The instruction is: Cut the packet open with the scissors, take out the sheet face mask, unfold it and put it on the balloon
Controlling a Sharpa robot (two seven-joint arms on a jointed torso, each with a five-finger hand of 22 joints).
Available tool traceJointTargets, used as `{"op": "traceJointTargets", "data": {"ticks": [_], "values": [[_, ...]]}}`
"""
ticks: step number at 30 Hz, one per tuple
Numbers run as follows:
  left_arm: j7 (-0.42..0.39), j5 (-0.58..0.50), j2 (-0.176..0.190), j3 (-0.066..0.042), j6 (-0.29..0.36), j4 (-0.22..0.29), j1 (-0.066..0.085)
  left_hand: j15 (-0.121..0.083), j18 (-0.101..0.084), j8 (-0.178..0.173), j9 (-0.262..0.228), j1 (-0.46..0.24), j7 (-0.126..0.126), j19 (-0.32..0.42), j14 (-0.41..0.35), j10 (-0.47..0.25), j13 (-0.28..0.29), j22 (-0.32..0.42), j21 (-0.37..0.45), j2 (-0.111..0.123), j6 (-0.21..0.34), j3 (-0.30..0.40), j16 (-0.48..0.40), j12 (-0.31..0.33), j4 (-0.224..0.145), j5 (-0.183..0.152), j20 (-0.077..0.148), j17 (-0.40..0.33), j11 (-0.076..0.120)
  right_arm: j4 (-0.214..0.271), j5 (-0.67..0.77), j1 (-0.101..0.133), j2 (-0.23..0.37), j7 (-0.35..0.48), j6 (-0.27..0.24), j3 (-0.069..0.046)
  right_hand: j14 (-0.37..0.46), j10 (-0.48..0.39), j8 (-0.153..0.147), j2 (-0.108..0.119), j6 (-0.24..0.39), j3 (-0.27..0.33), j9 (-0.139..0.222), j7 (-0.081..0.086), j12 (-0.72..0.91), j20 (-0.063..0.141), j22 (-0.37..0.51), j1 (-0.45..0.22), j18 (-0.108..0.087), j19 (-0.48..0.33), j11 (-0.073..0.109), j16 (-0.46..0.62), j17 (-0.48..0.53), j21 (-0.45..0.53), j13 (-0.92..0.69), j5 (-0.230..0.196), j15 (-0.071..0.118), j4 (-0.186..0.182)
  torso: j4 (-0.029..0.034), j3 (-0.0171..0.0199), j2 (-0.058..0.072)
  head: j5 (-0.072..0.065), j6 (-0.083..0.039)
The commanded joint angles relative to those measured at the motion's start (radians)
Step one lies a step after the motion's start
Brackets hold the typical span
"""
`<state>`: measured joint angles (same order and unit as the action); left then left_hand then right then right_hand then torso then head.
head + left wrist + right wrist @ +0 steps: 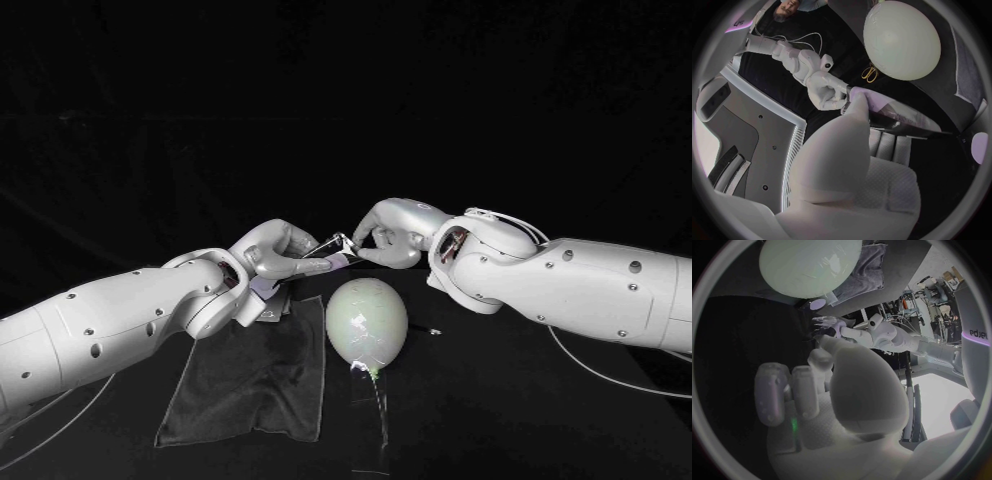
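Just above the balloon, I see the left hand and right hand meet, fingers pinching the packet between them.

A black bench is seen across the whole frame. On it, in the lower left part, a dark grey cloth is laid flat, with its long side running toward the bottom edge. Just to the right of the cloth, at the centre, a pale balloon is laid, its knotted end pointing down. From this end a thin clear strip is seen toward the bottom edge. Near the balloon, scissors with yellow handles are lying on the bench.
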<state>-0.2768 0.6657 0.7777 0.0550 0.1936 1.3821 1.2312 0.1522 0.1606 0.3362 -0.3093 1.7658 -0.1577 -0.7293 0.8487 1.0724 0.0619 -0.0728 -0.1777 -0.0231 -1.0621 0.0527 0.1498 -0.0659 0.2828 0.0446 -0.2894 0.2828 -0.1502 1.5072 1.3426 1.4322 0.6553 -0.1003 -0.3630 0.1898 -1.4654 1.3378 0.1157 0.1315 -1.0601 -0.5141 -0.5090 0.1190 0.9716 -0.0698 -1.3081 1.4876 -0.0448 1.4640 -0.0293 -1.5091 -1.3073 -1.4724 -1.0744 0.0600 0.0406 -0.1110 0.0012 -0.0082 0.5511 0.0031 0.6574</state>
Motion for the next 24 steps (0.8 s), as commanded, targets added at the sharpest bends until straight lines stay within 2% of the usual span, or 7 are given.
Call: {"op": "traceJointTargets", "data": {"ticks": [1,4,5,9,10,13,24], "values": [[-0.016,-0.002,-0.002,-0.002,-0.018,0.006,0.003,-0.001,0.011,0.004,-0.004,0.009,-0.001,0.0,0.007,0.007,-0.001,0.001,0.002,0.0,-0.003,0.007,-0.007,0.005,-0.001,0.003,-0.002,-0.001,-0.002,-0.003,0.029,0.0,-0.005,0.003,0.018,0.0,-0.08,-0.003,0.006,-0.021,0.001,-0.02,-0.005,0.004,0.004,-0.002,-0.178,0.031,0.015,0.033,-0.004,-0.006,-0.158,-0.002,-0.006,0.001,-0.006,0.013,-0.0004,-0.0006,0.0,-0.001,0.002],[-0.016,-0.001,-0.004,-0.002,-0.022,0.009,0.003,-0.001,0.011,0.004,-0.004,0.009,-0.001,0.0,0.007,0.007,-0.001,0.001,0.002,0.0,-0.003,0.007,-0.007,0.005,-0.001,0.003,-0.002,-0.001,-0.002,-0.006,0.029,0.0,-0.012,0.004,0.017,0.0,-0.081,-0.001,0.01,-0.014,0.001,-0.022,-0.01,0.002,0.009,-0.005,-0.18,0.004,0.016,0.034,-0.005,-0.008,-0.161,-0.004,-0.011,-0.003,-0.007,0.015,-0.0001,-0.0003,0.0,-0.001,0.004],[-0.016,-0.001,-0.005,-0.002,-0.023,0.01,0.003,-0.001,0.011,0.004,-0.004,0.01,-0.001,0.0,0.007,0.007,-0.001,0.001,0.003,0.0,-0.003,0.007,-0.007,0.005,-0.001,0.003,-0.002,-0.001,-0.002,-0.007,0.028,0.0,-0.013,0.004,0.017,0.0,-0.081,0.001,0.01,0.0,0.003,-0.009,-0.012,0.0,0.013,-0.006,-0.18,-0.03,0.015,0.033,-0.005,-0.008,-0.162,-0.003,-0.016,-0.008,-0.008,0.005,0.0,-0.0003,0.0,-0.001,0.004],[-0.016,0.001,-0.008,-0.002,-0.025,0.012,0.003,-0.001,0.011,0.004,-0.004,0.01,-0.001,0.0,0.007,0.007,-0.001,0.001,0.003,0.0,-0.003,0.007,-0.007,0.005,-0.001,0.003,-0.002,-0.001,-0.002,-0.011,0.024,0.0,-0.021,0.007,0.018,0.0,-0.081,0.002,0.009,0.014,0.008,0.007,-0.014,-0.001,0.016,-0.006,-0.18,-0.066,0.015,0.033,-0.003,-0.008,-0.162,-0.002,-0.02,-0.011,-0.007,-0.007,0.0006,-0.0004,-0.001,-0.003,0.005],[-0.016,0.001,-0.009,-0.002,-0.026,0.012,0.003,-0.001,0.011,0.004,-0.004,0.01,-0.001,0.0,0.007,0.007,-0.001,0.001,0.003,0.0,-0.003,0.007,-0.007,0.005,-0.001,0.003,-0.002,-0.001,-0.002,-0.013,0.021,0.0,-0.024,0.008,0.019,0.0,-0.081,0.002,0.007,0.025,0.011,0.023,-0.014,-0.001,0.017,-0.005,-0.18,-0.092,0.015,0.032,-0.004,-0.008,-0.162,-0.002,-0.021,-0.013,-0.007,-0.02,0.0003,-0.0008,-0.001,-0.002,0.005],[-0.017,0.002,-0.011,-0.002,-0.026,0.013,0.003,-0.001,0.011,0.005,-0.004,0.01,0.0,0.001,0.007,0.007,-0.001,0.001,0.003,0.0,-0.003,0.008,-0.007,0.005,-0.001,0.003,-0.002,-0.002,-0.002,-0.016,0.016,0.0,-0.028,0.01,0.021,0.0,-0.081,0.003,0.005,0.035,0.015,0.043,-0.015,-0.002,0.017,-0.005,-0.18,-0.122,0.015,0.032,-0.003,-0.008,-0.162,-0.001,-0.023,-0.012,-0.007,-0.037,0.0005,-0.0005,-0.001,-0.002,0.005],[-0.021,0.002,-0.014,-0.002,-0.027,0.019,0.003,-0.001,0.011,0.006,-0.005,0.011,0.0,0.001,0.007,0.007,-0.001,0.002,0.004,0.0,-0.002,0.009,-0.008,0.005,-0.001,0.003,-0.001,-0.002,-0.002,-0.046,0.0,0.0,-0.045,0.02,0.032,0.0,-0.081,0.003,0.003,0.048,0.022,0.079,-0.017,-0.002,0.017,-0.005,-0.179,-0.159,0.014,0.031,-0.003,-0.008,-0.162,0.001,-0.026,-0.012,-0.006,-0.064,0.0002,-0.0002,0.0,-0.003,0.007]]}}
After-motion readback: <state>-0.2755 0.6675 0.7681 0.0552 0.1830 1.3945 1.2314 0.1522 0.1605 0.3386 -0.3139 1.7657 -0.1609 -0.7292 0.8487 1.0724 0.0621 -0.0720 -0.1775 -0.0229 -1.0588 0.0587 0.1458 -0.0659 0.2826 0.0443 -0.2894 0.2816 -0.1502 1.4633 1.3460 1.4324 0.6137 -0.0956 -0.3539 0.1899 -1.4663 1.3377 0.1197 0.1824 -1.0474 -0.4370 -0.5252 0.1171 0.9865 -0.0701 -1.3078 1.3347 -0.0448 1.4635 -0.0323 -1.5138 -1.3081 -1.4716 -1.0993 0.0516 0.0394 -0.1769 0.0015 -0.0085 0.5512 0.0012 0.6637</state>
